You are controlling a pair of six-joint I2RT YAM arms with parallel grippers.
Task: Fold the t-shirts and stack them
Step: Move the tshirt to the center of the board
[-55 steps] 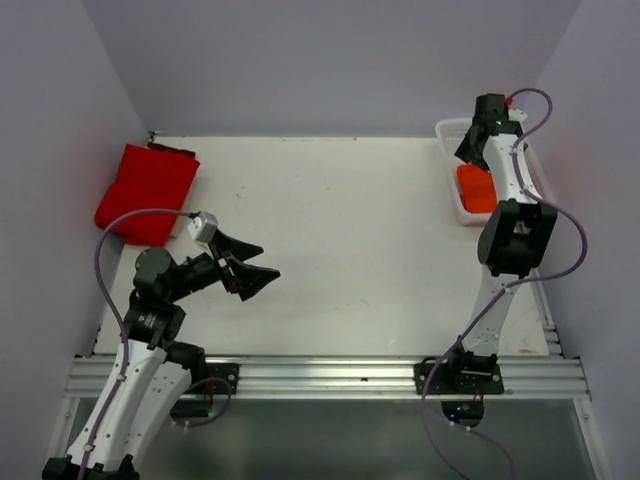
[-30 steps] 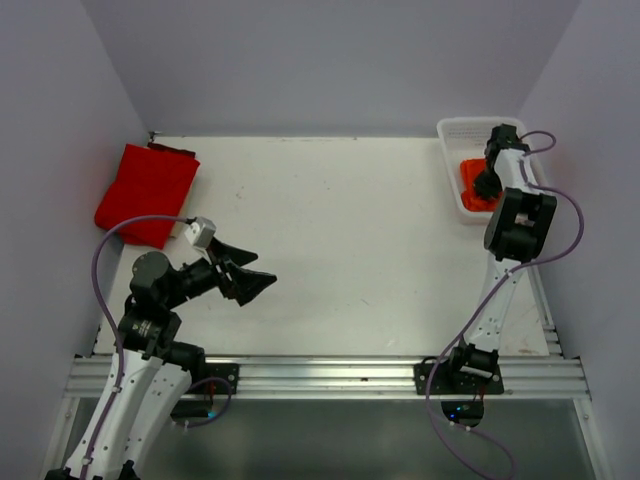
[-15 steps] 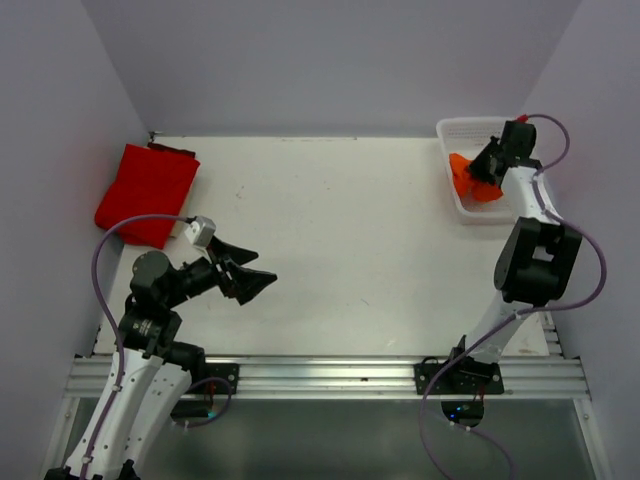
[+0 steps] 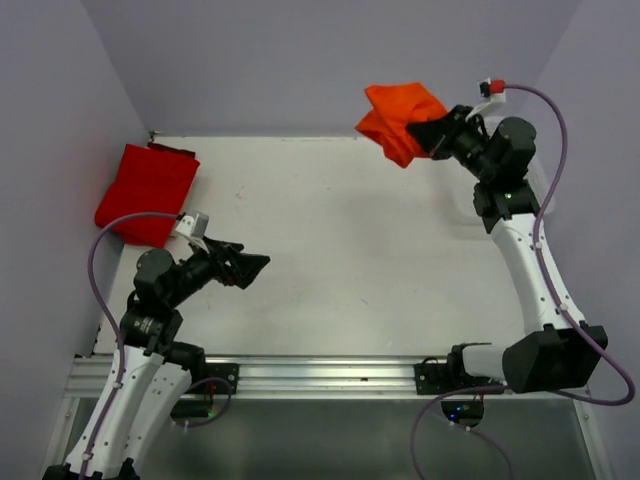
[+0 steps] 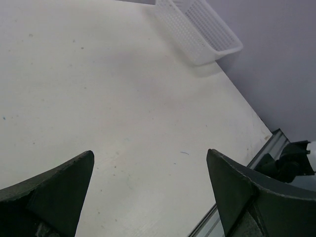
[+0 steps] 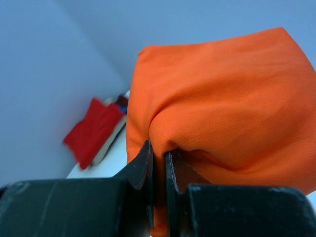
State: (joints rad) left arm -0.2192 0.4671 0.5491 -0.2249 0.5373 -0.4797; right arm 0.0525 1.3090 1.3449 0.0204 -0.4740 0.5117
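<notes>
Pinching a bunched fold of the orange t-shirt (image 4: 398, 118) between nearly closed jaws, the right end effector (image 4: 430, 134) is holding it in the air over the far right of the table (image 4: 330, 220), while the left end effector (image 4: 255, 265) is hovering wide open and empty, and the red t-shirt (image 4: 148, 190) is lying folded at the far left. Lowering the cloth slowly onto the bare middle is looking wisest, letting it drape flat; pale walls (image 4: 300, 60) are closing in the scuffed white table.
</notes>
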